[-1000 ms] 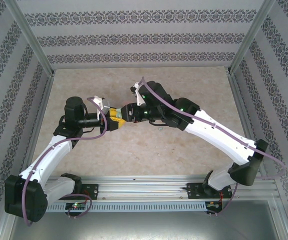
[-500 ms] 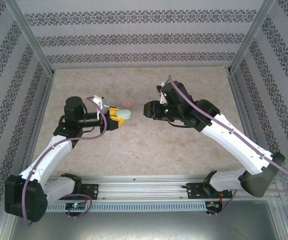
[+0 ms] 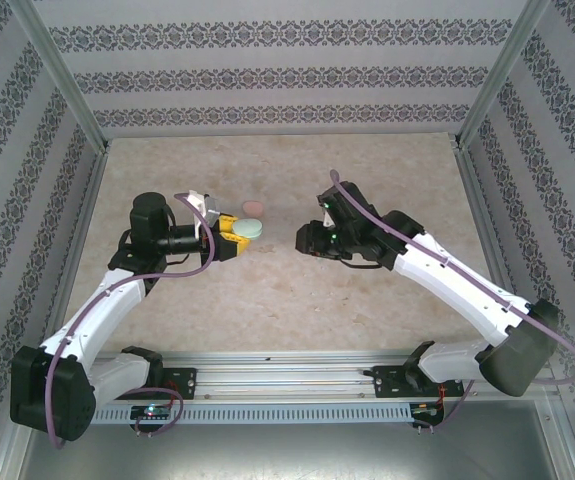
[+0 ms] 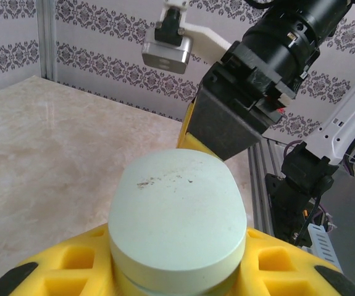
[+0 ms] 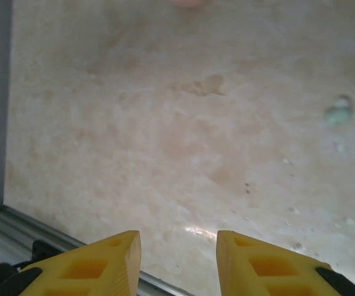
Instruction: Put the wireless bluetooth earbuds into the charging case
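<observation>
The insertion looks barely begun: the left gripper (image 3: 234, 231) pinches the pale green charging case (image 4: 177, 216), seemingly closed, while the right gripper (image 5: 178, 246) hangs spread and empty over the tabletop (image 5: 134, 123), where one pale green earbud (image 5: 338, 111) lies loose.
</observation>
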